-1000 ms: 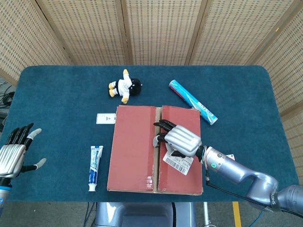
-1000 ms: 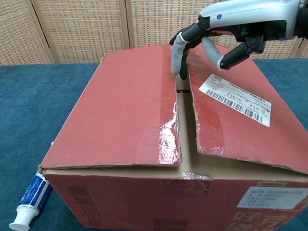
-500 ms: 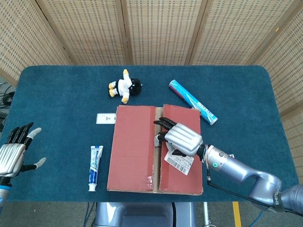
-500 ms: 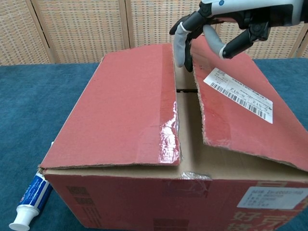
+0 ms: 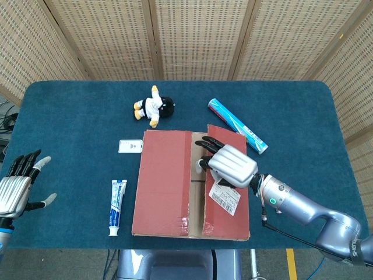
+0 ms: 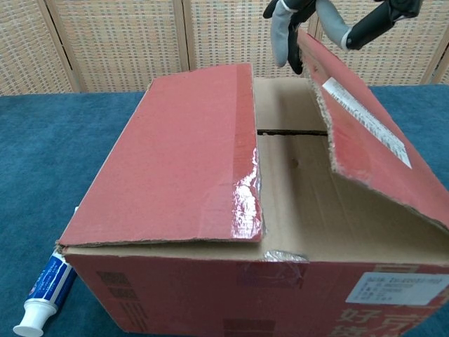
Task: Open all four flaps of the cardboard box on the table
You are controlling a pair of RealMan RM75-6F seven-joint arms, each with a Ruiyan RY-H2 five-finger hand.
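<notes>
The red cardboard box (image 5: 166, 192) stands at the table's near middle. Its left top flap (image 6: 182, 154) lies flat. The right top flap (image 6: 365, 133), with a white barcode label (image 5: 224, 198), is tilted up and outward. My right hand (image 5: 230, 164) holds that flap's inner edge near the far end, with the fingers on the underside and the thumb over the top. Under the lifted flap show the two tan inner flaps (image 6: 295, 151), lying flat with a seam between them. My left hand (image 5: 17, 186) hovers open at the table's near left edge, far from the box.
A plush toy (image 5: 154, 107) and a striped blue tube (image 5: 237, 125) lie beyond the box. A white card (image 5: 130, 146) and a toothpaste tube (image 5: 117, 199) lie left of it. Folding screens stand behind the table.
My right hand has lifted the right top flap up and to the right, widening the gap and baring the inner flaps. The left hand has stayed put.
</notes>
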